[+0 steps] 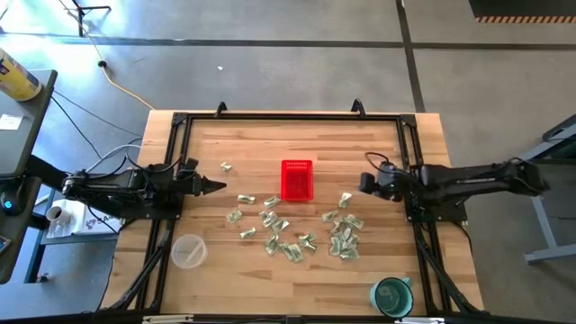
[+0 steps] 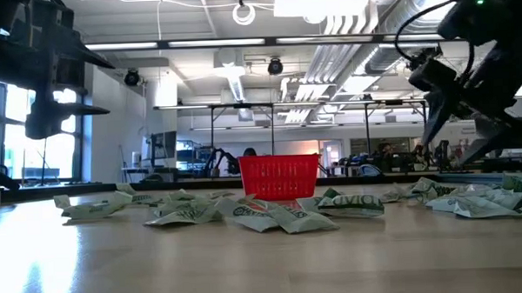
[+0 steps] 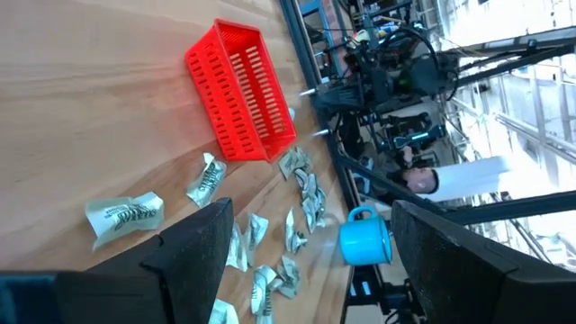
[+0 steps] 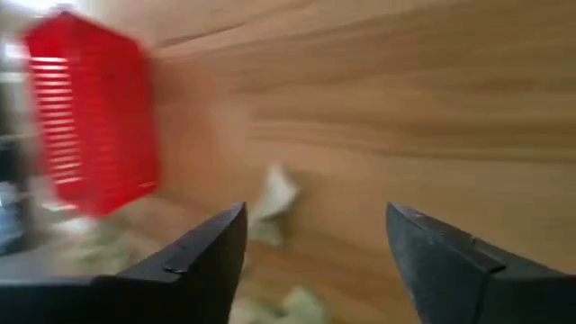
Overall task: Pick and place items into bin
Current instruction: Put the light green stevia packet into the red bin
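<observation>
Mostly crinkled green-and-white items [image 1: 290, 236] litter the table beside the red slotted bin [image 1: 296, 180]; both grippers gape empty.

The wooden table [image 1: 207, 279] carries the red basket [image 1: 297, 180] at its middle, with wrapped items [image 1: 288, 236] scattered before it. A clear cup [image 1: 188, 251] stands near-left and a teal cup [image 1: 392, 295] near-right.

Around your butcher-block table [image 1: 297, 270] lies a gray concrete floor [image 1: 270, 81], a yellow cable [image 1: 121, 85] trailing across it beyond the table's far left corner. Behind the table, you face an open workshop with ceiling ducts [image 2: 344, 30], strip lights [image 2: 214, 44] and bright windows [image 2: 17, 138] at left.
</observation>
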